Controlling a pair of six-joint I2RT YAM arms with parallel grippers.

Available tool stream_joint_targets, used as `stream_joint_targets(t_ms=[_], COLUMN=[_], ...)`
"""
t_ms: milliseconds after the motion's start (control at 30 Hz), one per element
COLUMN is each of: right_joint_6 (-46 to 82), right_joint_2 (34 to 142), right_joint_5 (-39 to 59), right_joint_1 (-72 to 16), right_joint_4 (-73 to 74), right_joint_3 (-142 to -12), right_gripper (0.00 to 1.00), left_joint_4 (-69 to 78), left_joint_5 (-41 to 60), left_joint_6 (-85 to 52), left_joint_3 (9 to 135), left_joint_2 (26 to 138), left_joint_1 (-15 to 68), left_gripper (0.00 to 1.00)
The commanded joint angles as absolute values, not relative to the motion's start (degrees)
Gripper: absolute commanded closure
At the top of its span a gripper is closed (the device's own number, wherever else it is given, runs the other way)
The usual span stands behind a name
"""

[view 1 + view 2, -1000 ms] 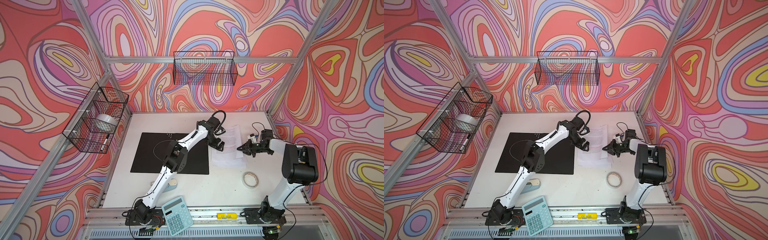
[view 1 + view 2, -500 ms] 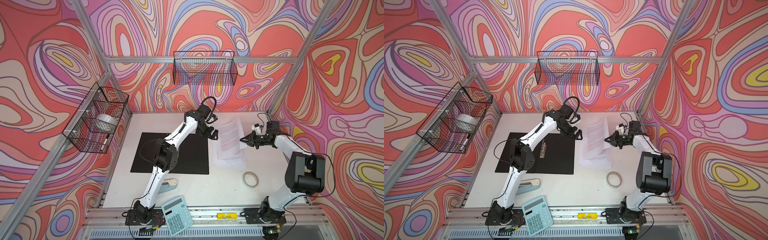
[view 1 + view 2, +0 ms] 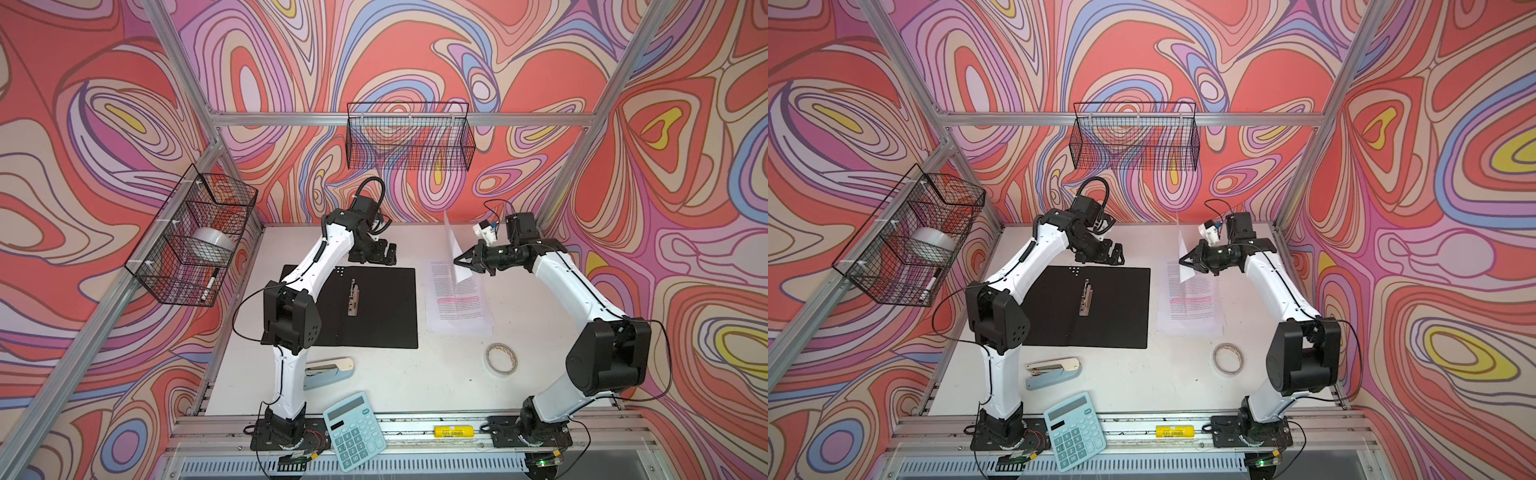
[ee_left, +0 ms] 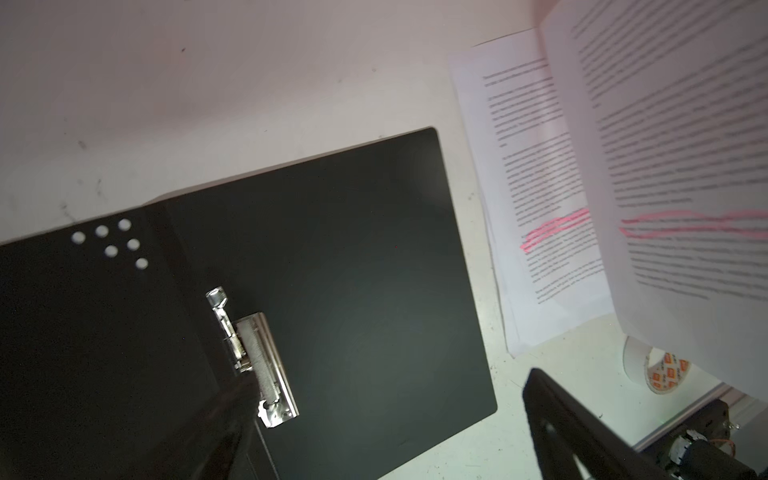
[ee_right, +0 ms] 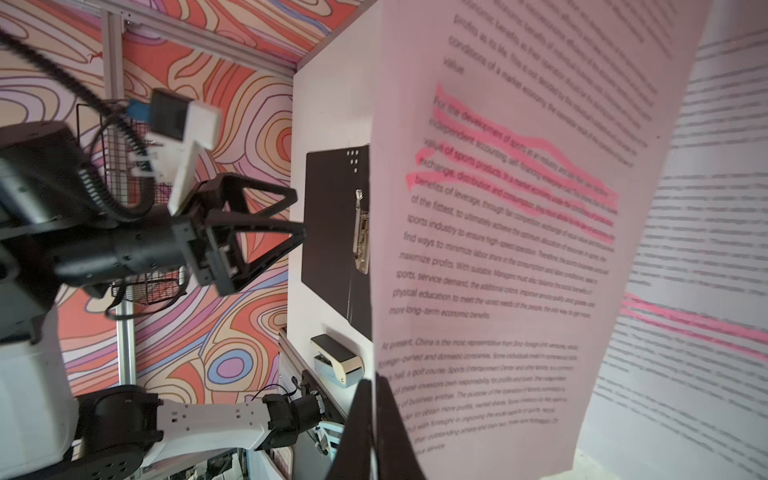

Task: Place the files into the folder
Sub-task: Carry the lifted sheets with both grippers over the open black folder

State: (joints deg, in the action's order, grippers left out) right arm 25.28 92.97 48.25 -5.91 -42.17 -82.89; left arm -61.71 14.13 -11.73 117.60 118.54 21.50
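The folder (image 3: 374, 316) lies open on the table, black inside up, with its metal clip (image 3: 354, 297) on the spine. To its right lie the files (image 3: 457, 307), white printed sheets with pink highlighting. My right gripper (image 3: 458, 263) is shut on the edge of one sheet (image 3: 452, 245) and holds it nearly upright above the stack. The right wrist view shows that sheet (image 5: 519, 249) pinched at the right gripper (image 5: 376, 428). My left gripper (image 3: 380, 254) hangs open over the folder's far edge, holding nothing. In the left wrist view the left gripper (image 4: 386, 432) frames the folder (image 4: 353, 270).
A tape roll (image 3: 500, 359) lies in front of the files. A stapler (image 3: 328, 372) and a teal calculator (image 3: 355, 430) sit near the front edge. Wire baskets hang on the back wall (image 3: 409, 141) and on the left wall (image 3: 195, 241).
My right gripper has risen and pulled one sheet up off the stack to nearly upright. My left gripper has drawn away from the files, leftward and toward the back, uncovering the clip.
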Motion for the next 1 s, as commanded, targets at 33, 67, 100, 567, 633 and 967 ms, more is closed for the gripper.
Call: stream_joint_targets(t_ms=[33,67,100,567,633,967], right_joint_6=[29.6,30.5,31.0,46.3,49.9,59.3], right_joint_2=[91.1,91.0,91.0,85.8,85.4,85.9], right_joint_5=[46.8,46.8,46.8,46.6,45.3,37.2], right_joint_1=[-10.2,-11.2,-12.1,-16.2,-16.3,-18.0], right_joint_4=[-41.7,-40.9,-40.5,-17.2,-11.8,-0.5], right_joint_3=[-85.6,-85.8,-86.1,-70.4,-66.1,-51.0], right_gripper=[1.0,1.0,1.0,1.0,1.0,1.0], left_joint_4=[-62.3,-62.2,-62.1,-62.5,-62.6,-61.3], left_joint_5=[12.2,11.8,11.5,10.8,10.2,11.2], left_joint_6=[-15.5,-15.8,-16.0,-18.8,-19.2,-22.3], left_joint_3=[115.5,115.2,115.1,113.8,113.2,108.3], left_joint_2=[116.5,116.2,116.0,114.4,114.3,114.2], left_joint_1=[19.2,19.0,18.7,13.6,13.4,12.9], left_gripper=[0.0,0.0,0.0,0.0,0.0,0.0])
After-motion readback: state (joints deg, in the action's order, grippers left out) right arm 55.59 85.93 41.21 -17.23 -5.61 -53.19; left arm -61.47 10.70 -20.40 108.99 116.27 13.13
